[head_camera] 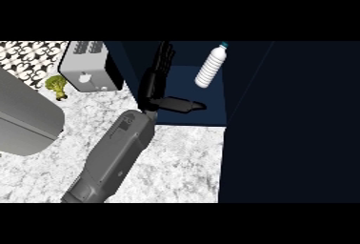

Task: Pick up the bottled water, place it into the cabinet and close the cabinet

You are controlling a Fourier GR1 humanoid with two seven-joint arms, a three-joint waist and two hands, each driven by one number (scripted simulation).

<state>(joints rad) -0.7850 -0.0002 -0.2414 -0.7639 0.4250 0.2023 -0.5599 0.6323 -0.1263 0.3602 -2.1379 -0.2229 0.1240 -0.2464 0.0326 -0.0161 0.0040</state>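
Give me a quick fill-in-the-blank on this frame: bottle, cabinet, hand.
1. The bottled water lies inside the ____.
2. Its cap is coloured ____.
3. The fingers of the left hand are ____, holding nothing.
4. On the counter, the toaster stands at the hand's ____ in the view.

Missing words: cabinet; blue; straight; left

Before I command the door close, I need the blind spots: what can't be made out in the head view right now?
- Right hand: not in the head view at all.
- Cabinet door: a dark panel cut off by the right edge; hinge and handle not visible.
- Left hand: its fingertips merge into the dark cabinet wall, so contact there is unclear.
- Bottled water: whether it stands or leans inside cannot be told.
- Grey object: cut off by the left edge.
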